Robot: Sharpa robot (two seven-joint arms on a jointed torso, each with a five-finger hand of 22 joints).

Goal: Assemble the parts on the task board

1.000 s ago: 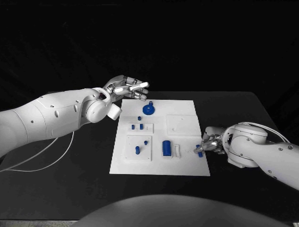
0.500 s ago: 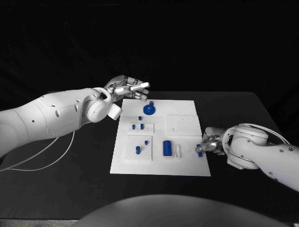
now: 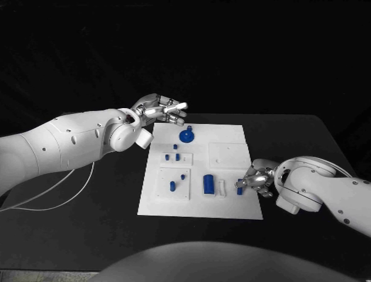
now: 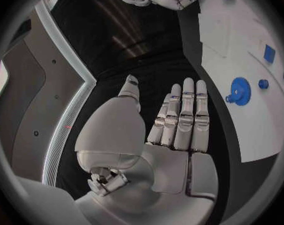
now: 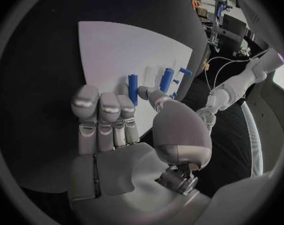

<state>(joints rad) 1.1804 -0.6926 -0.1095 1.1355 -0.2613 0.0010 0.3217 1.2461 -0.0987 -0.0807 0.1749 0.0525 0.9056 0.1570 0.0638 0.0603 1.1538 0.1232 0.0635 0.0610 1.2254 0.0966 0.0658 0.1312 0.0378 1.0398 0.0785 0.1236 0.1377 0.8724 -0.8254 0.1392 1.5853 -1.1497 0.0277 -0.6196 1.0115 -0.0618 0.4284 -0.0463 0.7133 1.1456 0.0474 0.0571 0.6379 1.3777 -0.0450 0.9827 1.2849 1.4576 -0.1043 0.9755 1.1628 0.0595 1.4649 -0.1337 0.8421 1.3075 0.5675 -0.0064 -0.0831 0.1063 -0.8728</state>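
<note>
The white task board (image 3: 232,202) lies mid-table. On it are a blue gear (image 3: 185,136), five small pegs (image 3: 171,157) and a long blue block (image 3: 208,184). My left hand (image 3: 160,110) hovers at the board's far left corner with fingers spread and nothing in it; its wrist view shows the flat palm (image 4: 179,130), the gear (image 4: 240,91) and the board (image 4: 236,40). My right hand (image 3: 255,180) is at the board's right edge and pinches a small blue peg (image 3: 239,190) between thumb and finger, with the peg (image 5: 132,82) just past its fingertips.
A small white piece (image 3: 222,187) lies beside the long block. A thin white cable (image 3: 58,188) trails over the black table on the left. A raised white square (image 3: 226,154) sits on the board's right half.
My right hand has shifted a little left over the board's right edge, carrying the blue peg with it. The left hand has barely moved.
</note>
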